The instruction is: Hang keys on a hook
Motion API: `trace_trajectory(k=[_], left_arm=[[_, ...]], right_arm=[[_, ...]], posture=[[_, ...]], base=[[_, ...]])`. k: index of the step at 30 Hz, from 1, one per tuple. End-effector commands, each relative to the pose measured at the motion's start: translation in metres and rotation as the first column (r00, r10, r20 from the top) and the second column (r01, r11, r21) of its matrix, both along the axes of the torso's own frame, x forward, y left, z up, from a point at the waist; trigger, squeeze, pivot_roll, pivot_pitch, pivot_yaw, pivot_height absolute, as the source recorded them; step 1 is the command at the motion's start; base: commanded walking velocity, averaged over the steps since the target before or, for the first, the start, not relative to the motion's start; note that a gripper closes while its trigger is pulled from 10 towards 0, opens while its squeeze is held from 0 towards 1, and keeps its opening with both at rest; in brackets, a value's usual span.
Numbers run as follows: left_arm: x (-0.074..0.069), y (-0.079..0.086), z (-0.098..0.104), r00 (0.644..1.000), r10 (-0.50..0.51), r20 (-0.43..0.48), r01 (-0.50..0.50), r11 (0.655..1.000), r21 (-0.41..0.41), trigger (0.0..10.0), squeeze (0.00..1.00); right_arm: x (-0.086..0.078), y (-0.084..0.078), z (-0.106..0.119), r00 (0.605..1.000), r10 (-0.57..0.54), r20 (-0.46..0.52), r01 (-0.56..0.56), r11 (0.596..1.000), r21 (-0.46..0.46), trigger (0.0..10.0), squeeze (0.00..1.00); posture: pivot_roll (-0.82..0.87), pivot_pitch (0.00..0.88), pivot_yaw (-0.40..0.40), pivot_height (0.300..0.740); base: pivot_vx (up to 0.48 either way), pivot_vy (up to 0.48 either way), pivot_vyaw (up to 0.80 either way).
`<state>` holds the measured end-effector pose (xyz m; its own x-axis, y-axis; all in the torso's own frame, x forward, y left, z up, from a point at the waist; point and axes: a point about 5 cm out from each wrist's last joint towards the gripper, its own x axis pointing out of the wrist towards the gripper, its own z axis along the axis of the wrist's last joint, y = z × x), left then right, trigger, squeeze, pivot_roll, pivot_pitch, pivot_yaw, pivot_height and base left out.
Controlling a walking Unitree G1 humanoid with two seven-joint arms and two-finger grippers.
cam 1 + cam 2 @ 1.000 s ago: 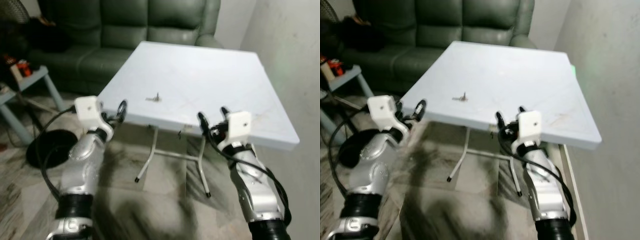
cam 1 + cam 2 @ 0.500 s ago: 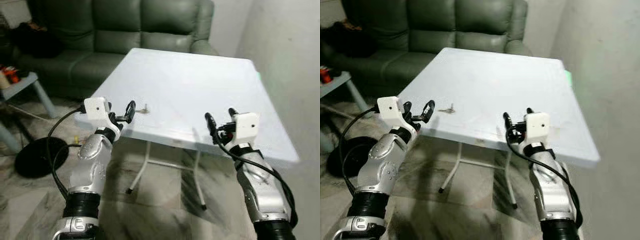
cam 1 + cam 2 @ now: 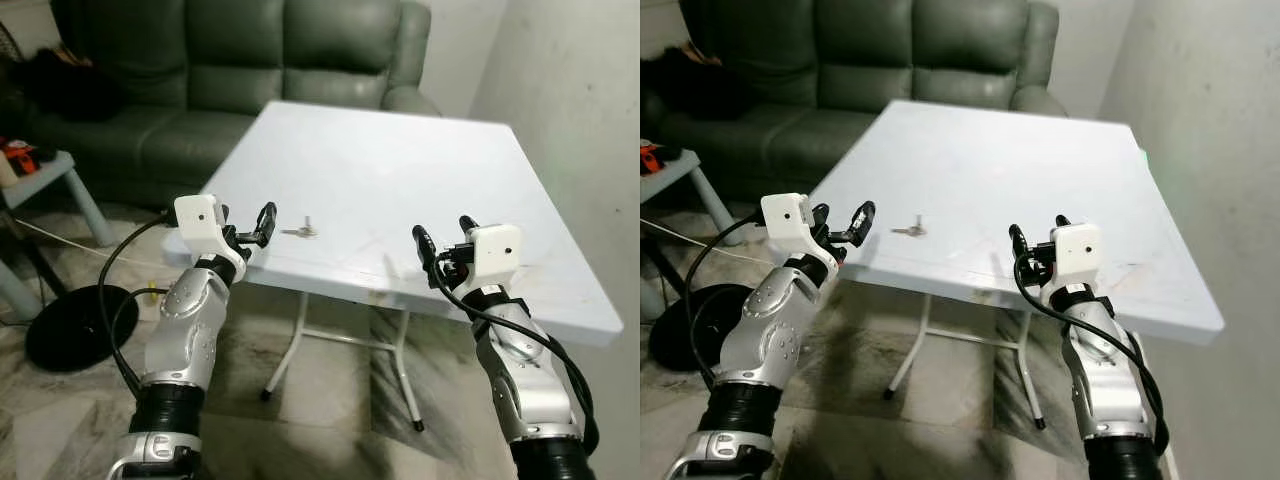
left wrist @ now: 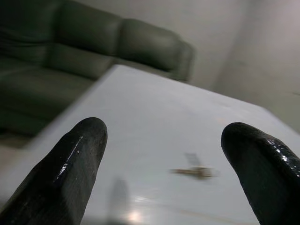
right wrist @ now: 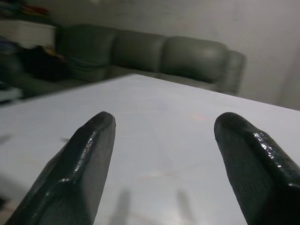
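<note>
A small set of metal keys (image 3: 302,231) lies on the white square table (image 3: 400,160), near its front left edge; the same keys (image 4: 196,172) lie between the two fingers in the left wrist view. My left gripper (image 3: 246,226) hovers open at the table's front left edge, a short way left of the keys and not touching them. My right gripper (image 3: 441,238) stands open over the table's front edge at the right, with nothing between its fingers.
A dark green sofa (image 3: 240,60) stands behind the table. A light grey wall (image 3: 580,110) runs along the right. A small blue side table (image 3: 40,180) and a round black base (image 3: 70,325) with cables stand on the marble floor at the left.
The camera has come closer to the table and the picture has sharpened. Both grippers have stayed raised and open, and the keys lie where they were.
</note>
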<state>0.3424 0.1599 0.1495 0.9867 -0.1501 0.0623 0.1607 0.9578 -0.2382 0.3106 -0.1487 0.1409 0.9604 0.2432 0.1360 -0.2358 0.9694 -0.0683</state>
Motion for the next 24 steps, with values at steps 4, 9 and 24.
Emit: trace_trajectory(k=[4,9,24], left_arm=[[0.0016,-0.0068,0.0061,0.999,-0.013,0.030,0.013,1.000,-0.001,10.0,0.00],[0.0017,-0.0065,0.0063,1.000,-0.010,0.030,0.010,1.000,-0.004,10.0,0.00],[0.0007,-0.0045,0.0057,1.000,-0.001,0.029,0.001,1.000,-0.012,10.0,0.00]], right_arm=[[0.0015,-0.0105,0.0068,0.999,-0.024,0.022,0.024,1.000,-0.011,10.0,0.00],[0.0015,-0.0109,0.0068,0.999,-0.024,0.022,0.024,1.000,-0.012,10.0,0.00],[0.0011,-0.0113,0.0067,1.000,-0.021,0.019,0.021,1.000,-0.014,10.0,0.00]], posture=[[0.00,0.000,-0.031,0.740],[0.00,0.000,-0.032,0.740],[0.01,0.000,-0.036,0.740]], base=[[0.292,0.247,0.00],[0.397,0.000,0.00],[0.457,0.000,0.00]])
